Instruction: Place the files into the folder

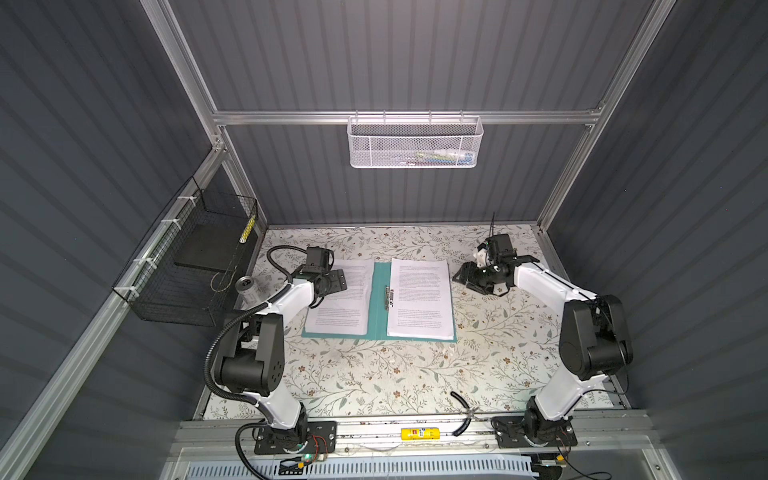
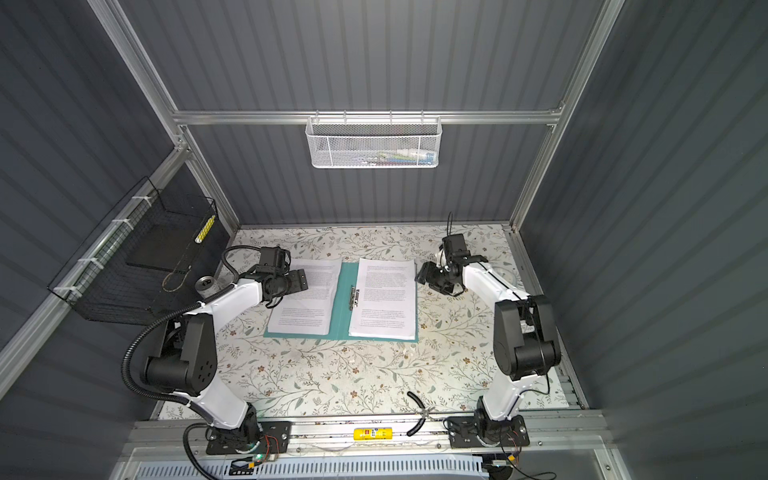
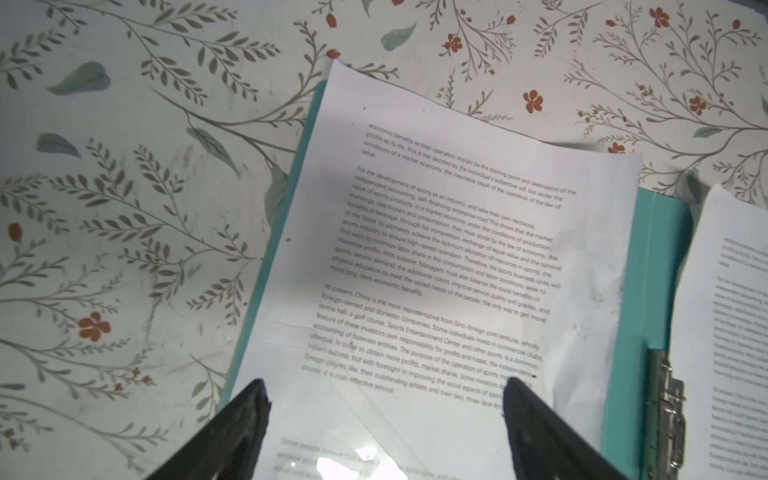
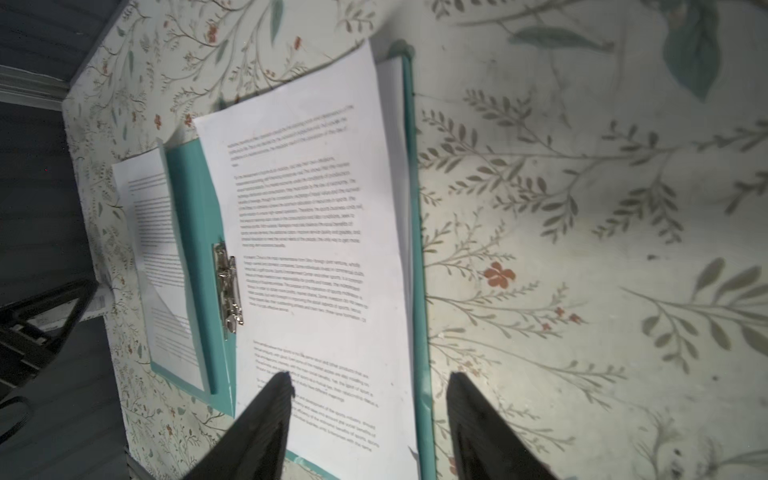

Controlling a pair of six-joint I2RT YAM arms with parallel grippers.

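The folder [image 1: 379, 291] [image 2: 343, 291] lies open and flat on the table [image 1: 374, 374], in the back half and about midway between the left and right edges. Its spine runs from back to front. A metal clip [image 1: 389, 298] [image 2: 354, 298] sits along the spine, just beside the inner edge of the right-hand pile.

The files are split between the two covers. The left sheet [image 1: 345, 307] [image 2: 305, 307] rests on the left cover, with its far end poking a little past the folder's back edge. It may be two sheets overlapped, but the views are too soft to be sure. The right stack [image 1: 422, 299] [image 2: 384, 299] rests on the right cover and shows several layered edges in the right wrist view [image 4: 311, 208].

The left gripper [image 1: 343, 280] [image 3: 385, 384] hangs over the left part of the left sheet, towards its far end. Its jaws stand well apart with only printed paper showing between them. The right gripper [image 1: 467, 278] [image 4: 370, 378] is just beside the folder's far right corner, a little off the paper in both top views. Its jaws are also apart and grip nothing.

A drinks can [image 1: 248, 289] stands near the table's left edge, beside the left arm. A black wire basket [image 1: 187, 270] hangs on the left wall, and a white mesh basket [image 1: 415, 141] hangs on the back rail.
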